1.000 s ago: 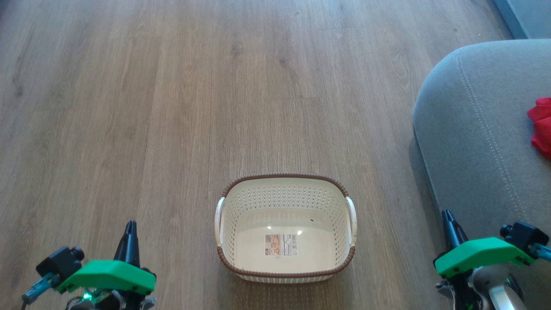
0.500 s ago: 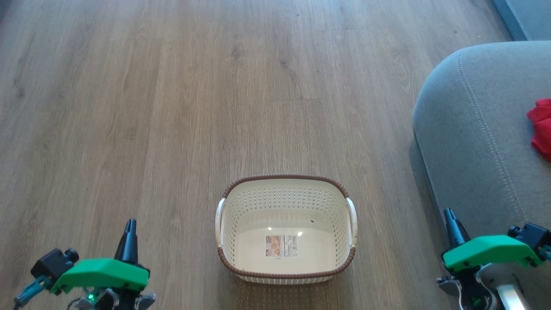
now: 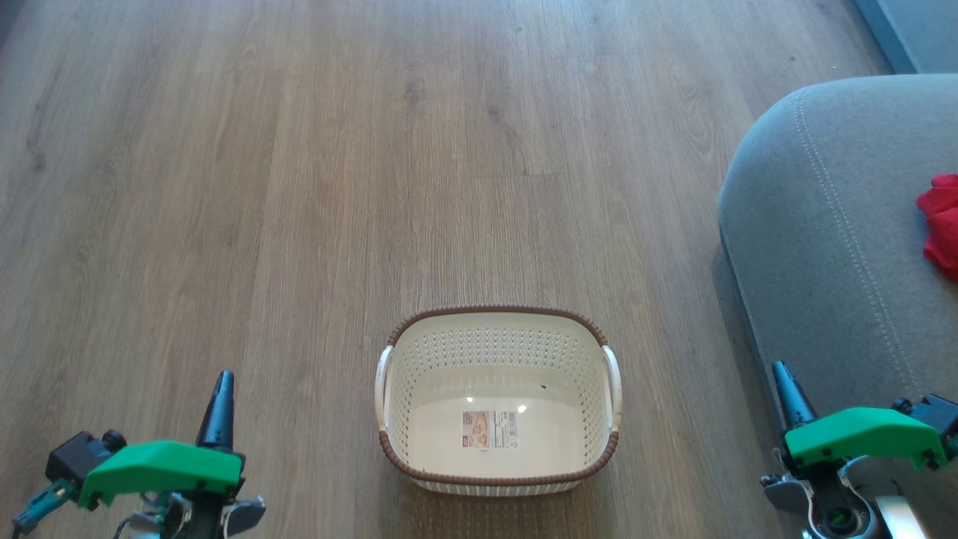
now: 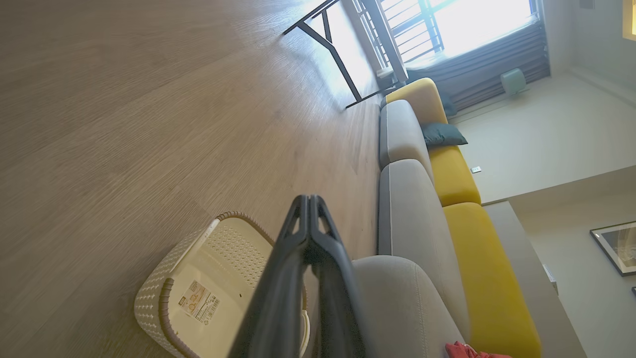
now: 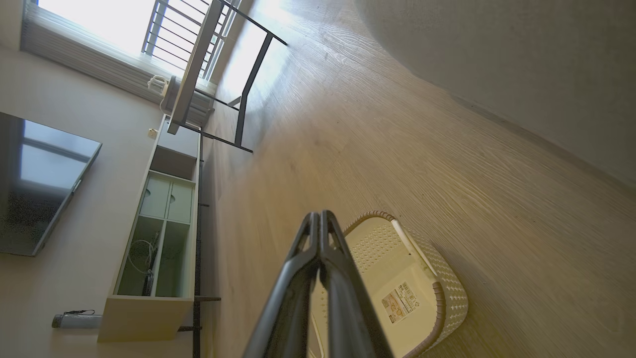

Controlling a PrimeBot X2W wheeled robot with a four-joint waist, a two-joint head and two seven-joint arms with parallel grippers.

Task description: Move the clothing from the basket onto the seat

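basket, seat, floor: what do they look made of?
Basket: probably moulded plastic, cream, slightly glossy; perforated walls, light glints on its bottom, brown rim moulded to look woven.
Seat: grey fabric upholstery, matte; fine weave, pale stitched seams.
Floor: wood-look planks, low sheen; grain and joints show, solid wood or laminate unclear.

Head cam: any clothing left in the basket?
No: the basket holds nothing but a label stuck to its floor, and red clothing lies on the seat at the right.
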